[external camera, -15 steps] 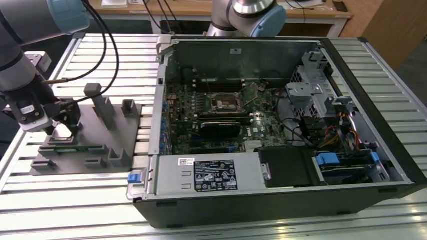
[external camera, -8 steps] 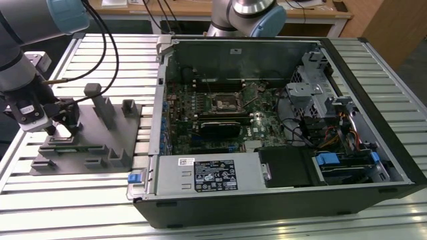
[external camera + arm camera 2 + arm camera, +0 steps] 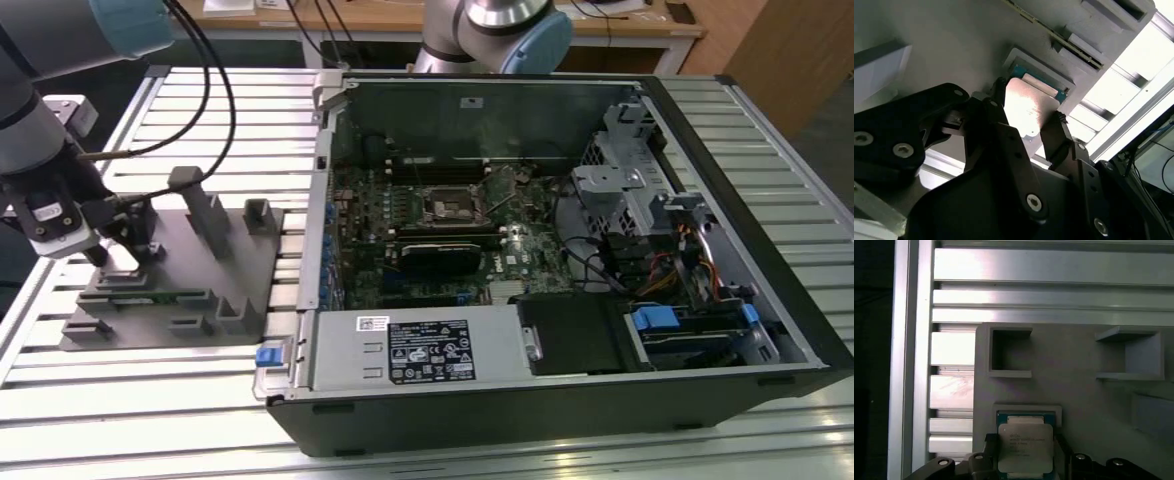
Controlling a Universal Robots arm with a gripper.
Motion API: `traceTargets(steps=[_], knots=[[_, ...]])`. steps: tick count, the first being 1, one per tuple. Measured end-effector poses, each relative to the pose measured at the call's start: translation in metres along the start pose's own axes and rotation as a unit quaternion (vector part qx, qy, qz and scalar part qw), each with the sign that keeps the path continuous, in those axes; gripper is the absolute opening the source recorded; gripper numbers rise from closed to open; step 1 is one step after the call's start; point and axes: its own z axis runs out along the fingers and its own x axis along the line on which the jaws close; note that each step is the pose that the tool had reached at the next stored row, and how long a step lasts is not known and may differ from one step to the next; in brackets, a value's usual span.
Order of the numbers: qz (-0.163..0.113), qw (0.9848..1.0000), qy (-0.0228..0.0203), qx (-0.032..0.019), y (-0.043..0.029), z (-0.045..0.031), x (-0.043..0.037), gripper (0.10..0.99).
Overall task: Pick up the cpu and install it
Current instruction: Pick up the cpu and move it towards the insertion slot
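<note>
The cpu (image 3: 1030,107) is a thin square chip with a pale silvery face, and it lies over a pocket (image 3: 1026,415) of the grey fixture plate (image 3: 200,290). My gripper (image 3: 1029,102) has its two black fingers (image 3: 999,90) against opposite edges of the chip, shut on it. In the first wrist view the cpu (image 3: 1025,447) sits between the gripper (image 3: 1024,440) tips. In the exterior view the gripper (image 3: 120,262) hangs low over the plate's left end. The motherboard's dark square socket (image 3: 451,208) lies inside the open computer case (image 3: 747,200).
Upright grey posts (image 3: 207,205) and blocks stand on the fixture plate right beside the gripper. A green memory strip (image 3: 150,297) lies in a slot near the plate's front. The slatted aluminium table (image 3: 134,400) extends around it. The case holds a power supply (image 3: 414,345), drive cages and cables.
</note>
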Motion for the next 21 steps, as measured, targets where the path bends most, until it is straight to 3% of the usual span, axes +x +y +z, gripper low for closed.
traceTargets(steps=[7,21], knots=[[0.0,1.0,0.0001,-0.0001,0.0007,-0.0214,-0.0002,0.533],[-0.001,1.0,0.0001,0.0,0.0009,-0.0281,-0.0002,0.533]])
